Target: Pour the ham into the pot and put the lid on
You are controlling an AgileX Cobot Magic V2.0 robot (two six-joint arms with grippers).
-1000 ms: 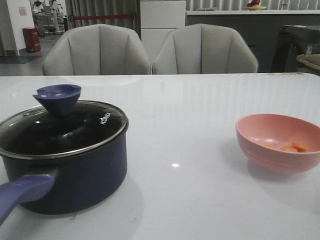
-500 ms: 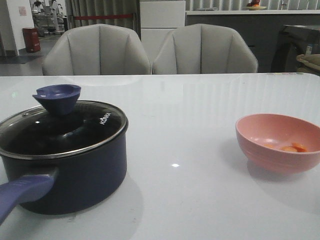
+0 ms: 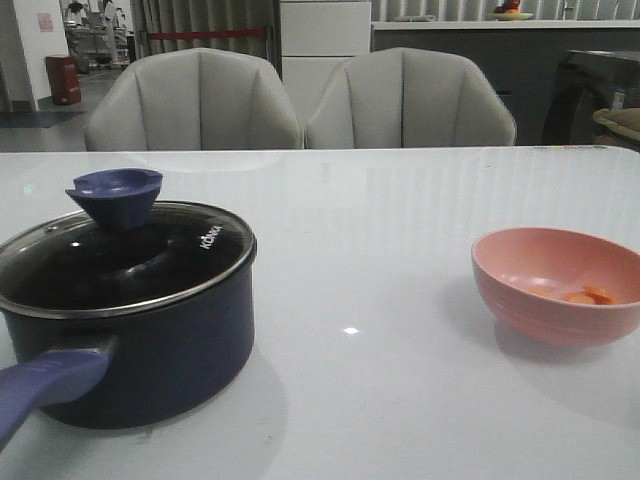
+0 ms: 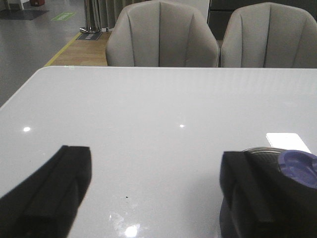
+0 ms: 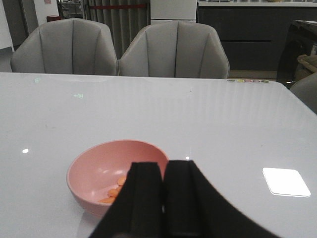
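The navy pot (image 3: 160, 340) stands at the front left of the white table, its purple-blue handle (image 3: 40, 385) pointing toward me. The glass lid (image 3: 190, 262) with its blue-purple knob (image 3: 115, 195) sits on the pot. At the right, a pink bowl (image 3: 545, 290) holds a few orange ham pieces (image 3: 590, 296). Neither gripper shows in the front view. My left gripper (image 4: 156, 156) is open over bare table, with the lid knob (image 4: 299, 166) just beyond one finger. My right gripper (image 5: 163, 166) is closed on the rim of the bowl (image 5: 94, 166).
Two grey chairs (image 3: 195, 100) (image 3: 410, 100) stand behind the table's far edge (image 3: 400, 150). A dark counter (image 3: 560, 70) runs along the back right. Bare white tabletop (image 3: 360, 300) lies between pot and bowl.
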